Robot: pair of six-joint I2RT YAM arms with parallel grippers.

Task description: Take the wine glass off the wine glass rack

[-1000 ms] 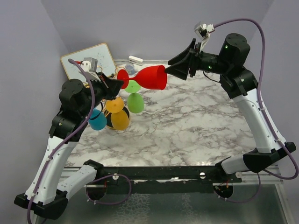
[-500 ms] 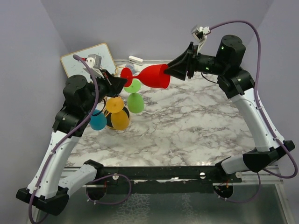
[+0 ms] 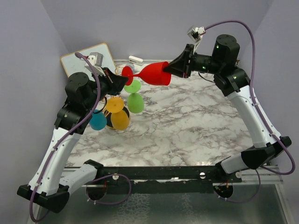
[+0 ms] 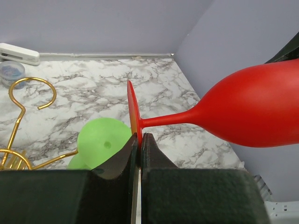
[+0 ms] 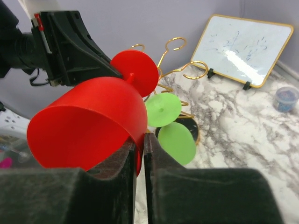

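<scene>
The red wine glass lies on its side in the air over the far left of the worktop, round foot to the left, open mouth to the right. The left hand pinches the foot's edge and the right hand pinches the rim wall. Just below the foot stands the gold wire wine glass rack, its curled hooks up, with a green glass, a yellow glass and a blue glass hanging from it

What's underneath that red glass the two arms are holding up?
Beneath the foot end of the red wine glass hangs a green glass on the gold wire rack, above the marble table. The rack's dark base is mostly covered by an orange glass.
</scene>
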